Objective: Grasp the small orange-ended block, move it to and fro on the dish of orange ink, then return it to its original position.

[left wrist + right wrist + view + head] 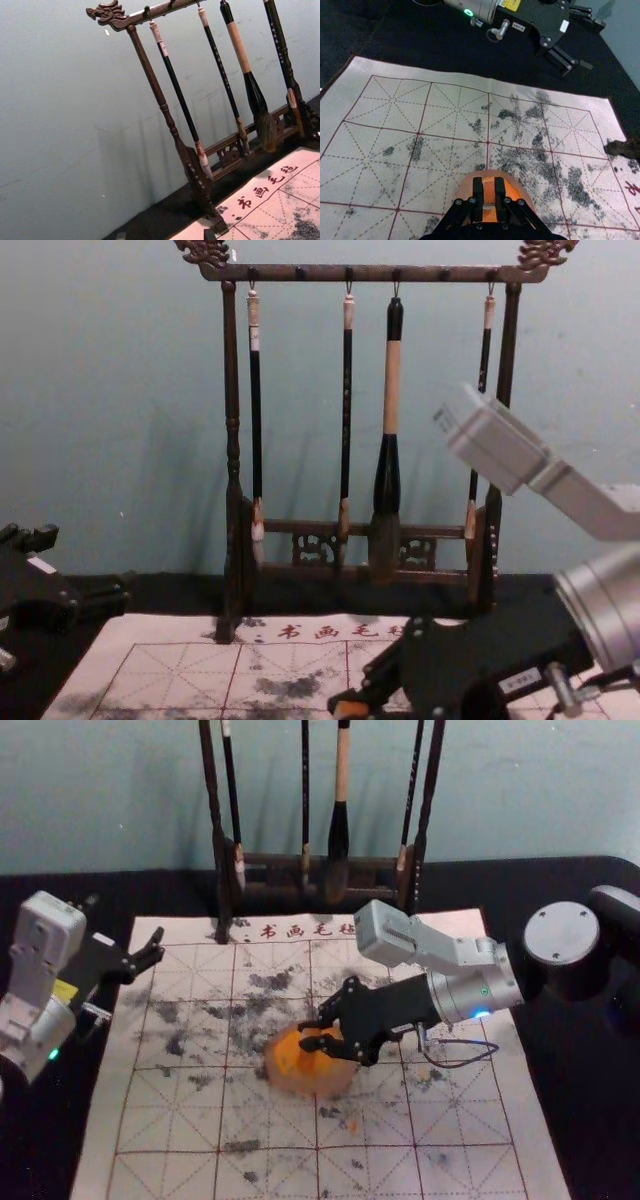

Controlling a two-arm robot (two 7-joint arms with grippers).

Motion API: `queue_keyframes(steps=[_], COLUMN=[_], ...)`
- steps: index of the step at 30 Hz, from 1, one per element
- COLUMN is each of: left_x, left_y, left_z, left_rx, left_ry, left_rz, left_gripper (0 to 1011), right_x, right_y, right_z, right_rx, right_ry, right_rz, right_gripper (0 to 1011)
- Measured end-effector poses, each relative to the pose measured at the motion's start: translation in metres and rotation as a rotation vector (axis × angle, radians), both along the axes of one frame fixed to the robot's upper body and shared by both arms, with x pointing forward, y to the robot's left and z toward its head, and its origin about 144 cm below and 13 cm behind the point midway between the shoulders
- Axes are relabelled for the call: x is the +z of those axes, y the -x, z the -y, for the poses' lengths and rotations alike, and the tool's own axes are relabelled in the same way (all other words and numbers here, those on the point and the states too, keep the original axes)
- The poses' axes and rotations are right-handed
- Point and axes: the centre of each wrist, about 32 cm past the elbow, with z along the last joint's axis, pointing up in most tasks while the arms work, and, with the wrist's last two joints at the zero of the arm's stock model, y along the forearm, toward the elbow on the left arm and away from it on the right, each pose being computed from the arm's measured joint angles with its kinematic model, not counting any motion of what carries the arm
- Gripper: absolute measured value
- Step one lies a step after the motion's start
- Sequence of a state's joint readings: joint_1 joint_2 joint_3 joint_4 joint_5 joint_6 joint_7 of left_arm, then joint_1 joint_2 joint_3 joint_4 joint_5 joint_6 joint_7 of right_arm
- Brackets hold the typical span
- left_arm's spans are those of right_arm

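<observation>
1. A dark bench [590,1140]; it runs beneath and around the dish.
2. A pale mat [180,1130] with red grid lines and black smudges; it lies under the dish of orange ink [284,1084].
3. A carved brush rack [300,273]; it stands beyond the dish, four brushes hanging from it; the thickest brush [388,460] has a light wooden handle.
4. The right claw [308,1035]; it reaches in from the right of the dish and is over it, closed down on the block, one finger against each side.
5. The left claw [157,946]; it is parked well to the left of the dish and farther back, fingers spread apart, holding nothing.
6. The small orange-ended block [488,192]; it is over the dish, between the right claw's fingers; I cannot tell whether it touches the ink.
</observation>
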State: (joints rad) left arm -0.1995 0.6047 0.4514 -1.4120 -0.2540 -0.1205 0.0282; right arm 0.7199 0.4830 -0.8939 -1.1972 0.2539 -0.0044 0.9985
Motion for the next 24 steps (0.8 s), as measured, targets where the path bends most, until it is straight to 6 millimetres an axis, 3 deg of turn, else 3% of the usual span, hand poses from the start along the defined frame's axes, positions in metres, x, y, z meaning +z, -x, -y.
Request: queue_keyframes(steps=[13, 24], left_x=[0.0, 0.0], left_y=[0.0, 0.0], left_z=[0.0, 0.0], left_rx=[0.0, 0.0], left_ry=[0.0, 0.0], left_rz=[0.0, 0.0], left_gripper=[1001, 1001], right_x=[-0.001, -0.001], right_y=[-0.008, -0.013], right_z=[-0.012, -0.011], right_rx=[-0.002, -0.033], right_ry=[-0.003, -0.001], right_rz=[0.009, 0.021], right_gripper=[134, 134])
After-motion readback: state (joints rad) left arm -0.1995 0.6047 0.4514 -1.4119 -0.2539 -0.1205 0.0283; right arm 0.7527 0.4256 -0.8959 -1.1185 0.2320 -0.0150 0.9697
